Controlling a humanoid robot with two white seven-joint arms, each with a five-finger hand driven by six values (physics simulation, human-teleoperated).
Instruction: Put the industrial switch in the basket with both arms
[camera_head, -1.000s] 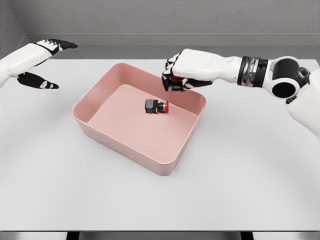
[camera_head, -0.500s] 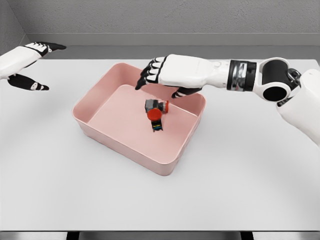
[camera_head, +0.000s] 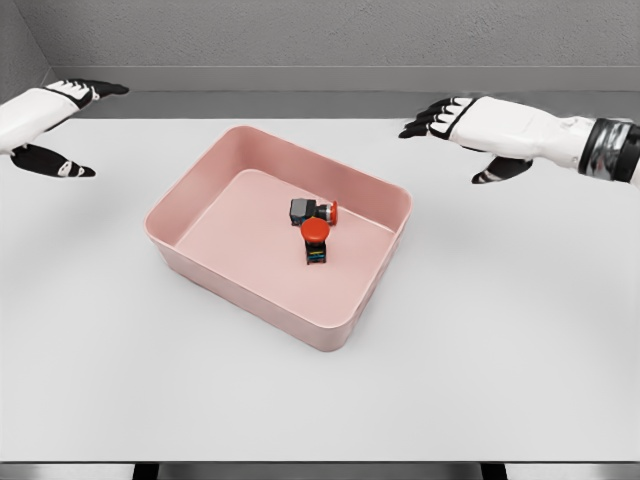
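Inside the pink basket (camera_head: 200, 205), toward its far right part, two industrial switches touch on the floor: one (camera_head: 311, 211) lies on its side with its red cap pointing right, the other (camera_head: 316, 241) stands just in front, red button up. Right of the basket, the right hand (camera_head: 478, 130) hovers above the table (camera_head: 500, 330), fingers spread, holding nothing. Well left of the basket, the left hand (camera_head: 48, 125) hangs open-fingered too.
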